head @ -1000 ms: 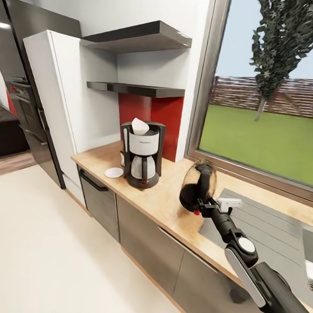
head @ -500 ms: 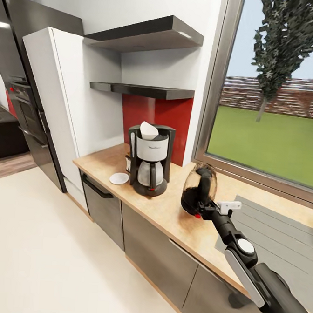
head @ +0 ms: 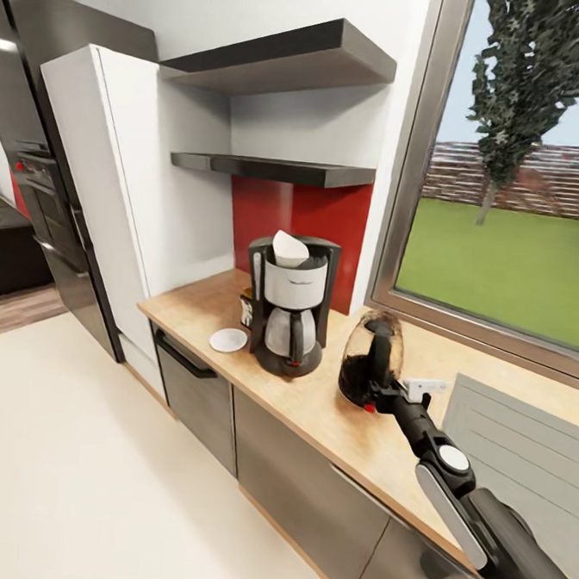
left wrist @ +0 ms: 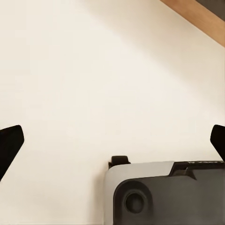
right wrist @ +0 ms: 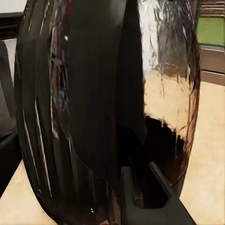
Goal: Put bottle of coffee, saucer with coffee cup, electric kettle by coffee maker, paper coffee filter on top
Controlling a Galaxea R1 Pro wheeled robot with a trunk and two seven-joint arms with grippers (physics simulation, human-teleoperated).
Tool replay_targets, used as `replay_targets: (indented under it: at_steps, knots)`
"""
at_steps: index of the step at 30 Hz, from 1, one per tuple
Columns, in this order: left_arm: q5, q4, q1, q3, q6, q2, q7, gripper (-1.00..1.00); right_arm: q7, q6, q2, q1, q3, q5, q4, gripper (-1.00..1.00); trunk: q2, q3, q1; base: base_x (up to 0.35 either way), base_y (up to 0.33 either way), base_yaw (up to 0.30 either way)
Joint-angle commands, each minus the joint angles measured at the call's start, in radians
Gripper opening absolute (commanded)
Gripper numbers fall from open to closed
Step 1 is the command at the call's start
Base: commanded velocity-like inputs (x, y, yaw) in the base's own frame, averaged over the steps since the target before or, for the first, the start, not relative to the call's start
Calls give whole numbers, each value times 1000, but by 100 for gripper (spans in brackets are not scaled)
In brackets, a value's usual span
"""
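The coffee maker (head: 290, 307) stands on the wood-grain countertop (head: 332, 418) with the white paper coffee filter (head: 288, 249) in its top. Left of it lies the saucer (head: 228, 340), bare. The bottle of coffee (head: 246, 308) peeks out behind the machine's left side. My right gripper (head: 376, 389) is shut on the black handle of the electric kettle (head: 368, 355), which is held almost upright just right of the coffee maker; its glass body (right wrist: 93, 108) fills the right wrist view. My left gripper (left wrist: 112, 140) hangs open over the floor. The coffee cup is hidden.
The thin black kitchen shelf (head: 281, 168) hangs over the coffee maker, under a thicker grey shelf (head: 288, 60). A white tall cabinet (head: 115, 191) bounds the counter's left end. A steel drainboard (head: 520, 444) and a window (head: 510, 227) lie to the right. Cream floor (head: 94, 483) spreads in front.
The whole view has shifted as the robot moved along the counter. The kettle in my right gripper has come closer to the coffee maker.
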State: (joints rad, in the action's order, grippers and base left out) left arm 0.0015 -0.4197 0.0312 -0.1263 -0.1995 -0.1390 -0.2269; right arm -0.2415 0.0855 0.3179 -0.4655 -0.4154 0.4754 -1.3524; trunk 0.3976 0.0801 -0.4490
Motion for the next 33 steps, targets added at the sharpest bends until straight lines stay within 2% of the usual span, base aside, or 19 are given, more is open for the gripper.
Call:
replay_targets:
  at_steps: [1,6,10,13,18,33]
  knots:
    - [0,1,1,-7,-1,0,-9,100,-9,4,1,-2,-3,1,2,-100,2,2,-1,217,166,0]
    - [0,1,0,-7,-1,-1,-9,100,-9,2,1,-2,-3,0,20,-100,2,2,-1,130,83,0]
    - [0,1,-1,-7,-1,-2,-9,100,-8,-58,-3,-2,-3,1,63,-100,2,2,-1,50,16,0]
    - [0,3,-1,-7,0,-2,-8,100,-7,-68,-5,-2,-3,2,68,-100,2,2,-1,238,99,0]
    - [0,21,-1,-5,0,-3,-8,100,-9,-71,-5,-2,-3,1,70,-100,2,2,-1,244,104,0]
    - [0,22,-1,-3,0,-1,-8,100,-8,-72,-6,-2,-4,0,72,-100,2,2,-1,56,11,0]
